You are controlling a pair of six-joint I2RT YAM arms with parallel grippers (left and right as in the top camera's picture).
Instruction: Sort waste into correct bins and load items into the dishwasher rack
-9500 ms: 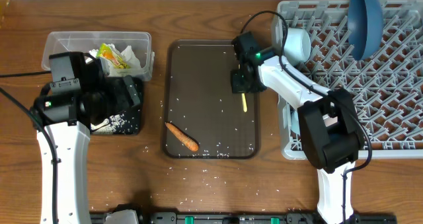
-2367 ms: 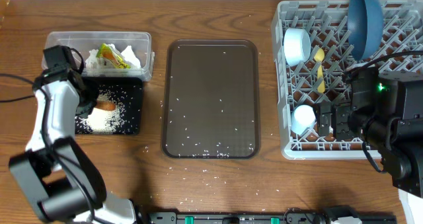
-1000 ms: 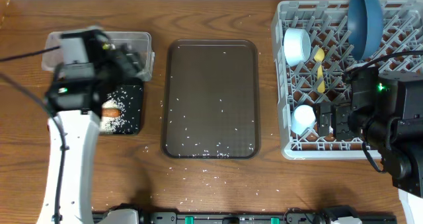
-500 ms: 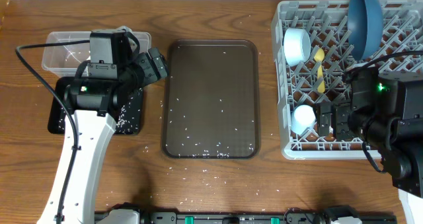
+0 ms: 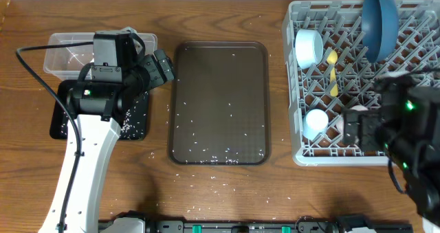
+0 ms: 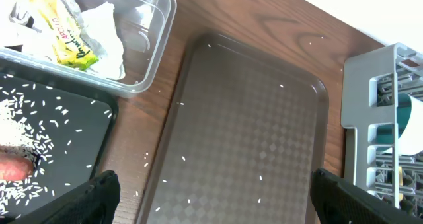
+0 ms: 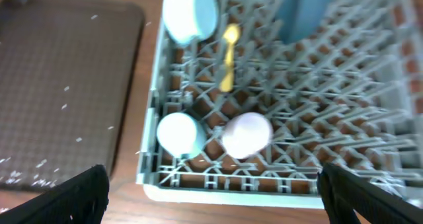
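My left gripper (image 6: 215, 197) hangs open and empty over the left edge of the brown serving tray (image 6: 244, 131). In the left wrist view the clear tub (image 6: 142, 49) holds the yellow-green wrapper (image 6: 69, 36) and white paper (image 6: 106, 26). The black tray (image 6: 79, 128) holds rice (image 6: 16, 112) and the carrot (image 6: 13, 166). My right gripper (image 7: 215, 197) is open above the near edge of the dishwasher rack (image 7: 277, 178). In the rack are the dark blue bowl (image 7: 310, 12), light blue bowl (image 7: 190, 12), yellow spoon (image 7: 229, 55), light blue cup (image 7: 180, 135) and pink cup (image 7: 246, 135).
Loose rice grains (image 5: 206, 157) lie scattered on the brown serving tray (image 5: 220, 102) and on the wooden table (image 5: 213, 185) in front of it. The left arm (image 5: 103, 89) covers much of the black tray (image 5: 134, 116). The right arm (image 5: 405, 123) covers the rack's near right corner.
The left arm swung right, from above the black tray to the brown tray's left edge, its jaws staying open, then held still. The right arm has drawn back to the right.
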